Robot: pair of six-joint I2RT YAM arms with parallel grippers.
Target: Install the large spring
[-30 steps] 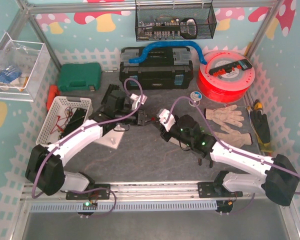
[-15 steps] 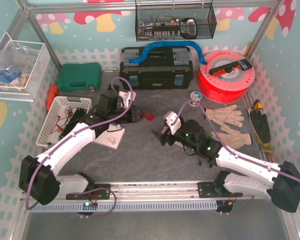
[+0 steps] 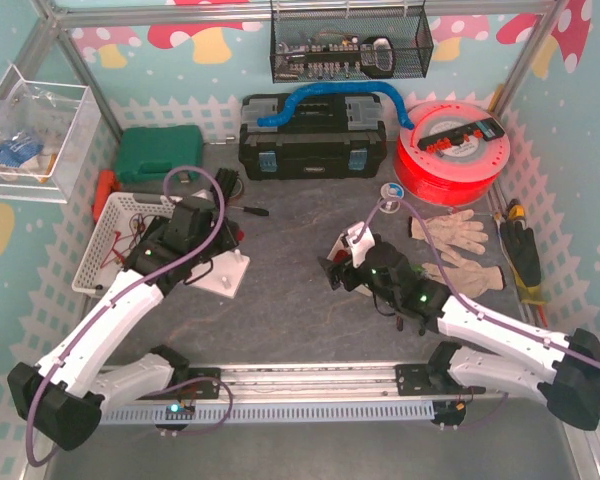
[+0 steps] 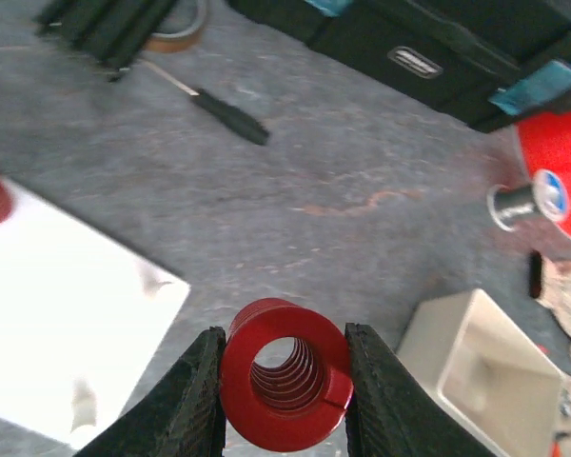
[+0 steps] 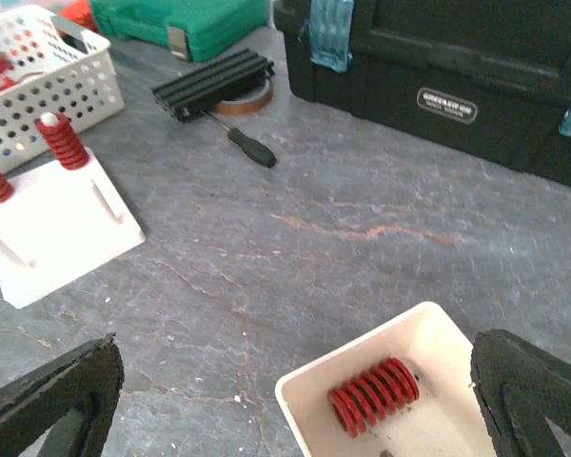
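My left gripper (image 4: 285, 381) is shut on the large red spring (image 4: 285, 376), gripping it by its sides with the bore facing the camera. From above, this gripper (image 3: 223, 238) hangs over the far edge of the white peg plate (image 3: 220, 277). On the plate (image 5: 57, 219) two red springs (image 5: 65, 141) sit on pegs, and thin bare pegs (image 5: 105, 200) stand beside them. My right gripper (image 5: 290, 405) is open and holds nothing. It hovers over a small white tray (image 5: 362, 360) with one red spring (image 5: 373, 395) lying in it.
A black toolbox (image 3: 312, 148), green case (image 3: 160, 153) and red spool (image 3: 452, 152) line the back. A white basket (image 3: 130, 235) stands left of the plate. A screwdriver (image 5: 250, 148), black rail (image 5: 214, 84) and tape roll lie near it. Gloves (image 3: 450, 235) lie at the right.
The two grippers met at the table's middle. The right one opened and drew back; the left one carried the spring leftward to the peg plate.
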